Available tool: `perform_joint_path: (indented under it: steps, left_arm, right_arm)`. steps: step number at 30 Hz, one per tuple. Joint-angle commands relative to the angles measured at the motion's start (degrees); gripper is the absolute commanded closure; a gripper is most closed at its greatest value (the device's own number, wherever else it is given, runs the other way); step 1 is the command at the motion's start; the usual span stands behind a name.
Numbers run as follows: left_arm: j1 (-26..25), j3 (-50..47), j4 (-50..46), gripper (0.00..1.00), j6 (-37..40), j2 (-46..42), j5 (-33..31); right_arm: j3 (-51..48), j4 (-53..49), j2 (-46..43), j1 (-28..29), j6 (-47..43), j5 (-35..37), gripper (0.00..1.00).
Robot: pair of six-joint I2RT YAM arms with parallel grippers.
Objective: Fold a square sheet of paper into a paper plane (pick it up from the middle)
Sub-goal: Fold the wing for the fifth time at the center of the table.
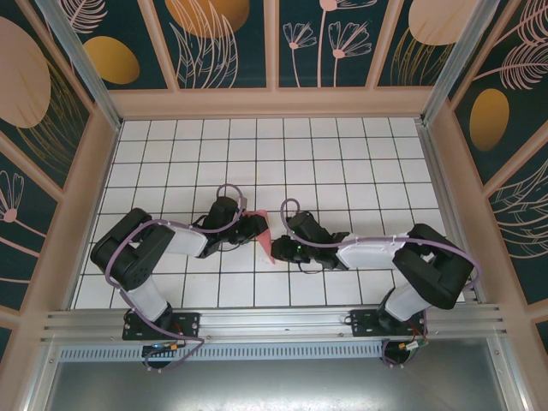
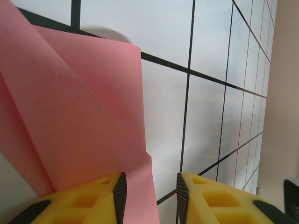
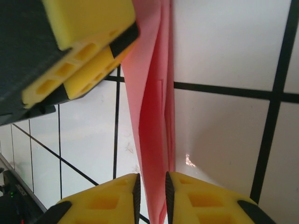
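The salmon-pink sheet of paper (image 1: 266, 242) is folded into a creased wedge and stands on edge on the tiled table between my two grippers. My left gripper (image 1: 255, 228) is at its left side. In the left wrist view the folded paper (image 2: 70, 116) runs in between the jaws of the left gripper (image 2: 152, 191) along the left pad, with a clear gap to the right pad. My right gripper (image 1: 279, 248) faces it from the right. In the right wrist view the right gripper (image 3: 153, 191) has narrow jaws around the paper's layered edge (image 3: 154, 116), with a sliver of gap on the left.
The white gridded table (image 1: 342, 163) stretches behind and beside the arms, bounded by tan side walls (image 1: 103, 171). The left gripper's yellow fingers (image 3: 93, 56) sit close above the paper in the right wrist view, so the two grippers are nearly touching.
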Motion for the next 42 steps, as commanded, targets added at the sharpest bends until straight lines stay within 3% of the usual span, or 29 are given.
perform_joint_path:
  steps: [1,5,18,26,29,34,42]
  left_arm:
    - [-0.31,0.49,-2.94,0.63,1.58,1.97,-0.58]
    - [-0.36,0.29,-2.85,0.63,1.5,1.97,-0.55]
    - [-0.35,0.46,-2.94,0.63,1.49,2.07,-0.55]
    - [-0.33,0.38,-2.94,0.63,1.49,2.35,-0.62]
    - [-0.31,0.38,-3.35,0.63,1.68,2.23,-0.71]
    - [-0.34,0.55,-3.64,0.63,1.77,2.66,-0.58]
    - [-0.31,1.1,-4.17,0.63,1.98,3.14,-0.28]
  right_arm:
    - [1.3,1.59,-0.02,-0.5,0.02,-1.55,0.71]
    - [3.29,0.22,1.95,-0.59,-0.6,-1.31,0.71]
    - [0.49,1.15,7.73,-0.25,0.58,-3.66,0.91]
    - [0.19,-3.83,6.67,0.74,1.02,-0.18,0.89]
    - [0.85,-4.33,3.42,0.62,1.13,1.37,0.83]
    - [1.68,-3.7,-3.12,0.06,1.21,3.96,0.82]
    - [2.68,9.97,2.23,-0.29,2.78,-8.22,0.96]
